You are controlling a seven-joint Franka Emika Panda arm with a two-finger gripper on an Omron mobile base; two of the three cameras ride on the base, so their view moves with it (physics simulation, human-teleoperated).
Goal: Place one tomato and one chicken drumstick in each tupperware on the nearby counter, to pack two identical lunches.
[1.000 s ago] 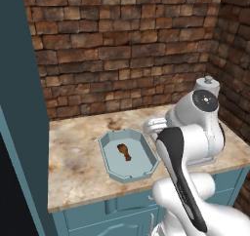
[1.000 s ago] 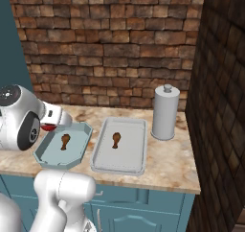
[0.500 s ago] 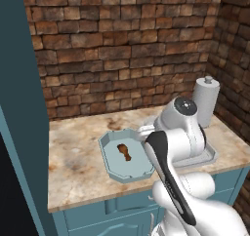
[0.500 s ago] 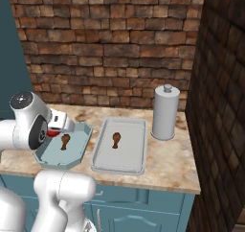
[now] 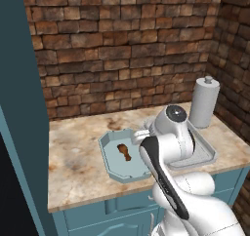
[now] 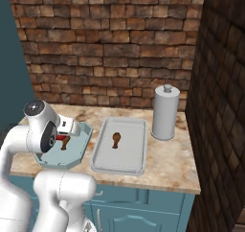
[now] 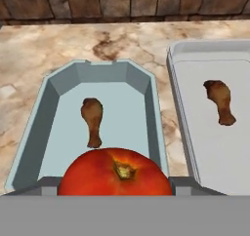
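Tomato (image 7: 115, 174) over tupperware (image 7: 49, 101), unlabelled

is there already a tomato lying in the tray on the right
No. The right tupperware holds one chicken drumstick; the tomato sits by the claw, over the left tray.

One drumstick (image 7: 92, 120) in each tupperware (image 7: 53, 91), side by side.
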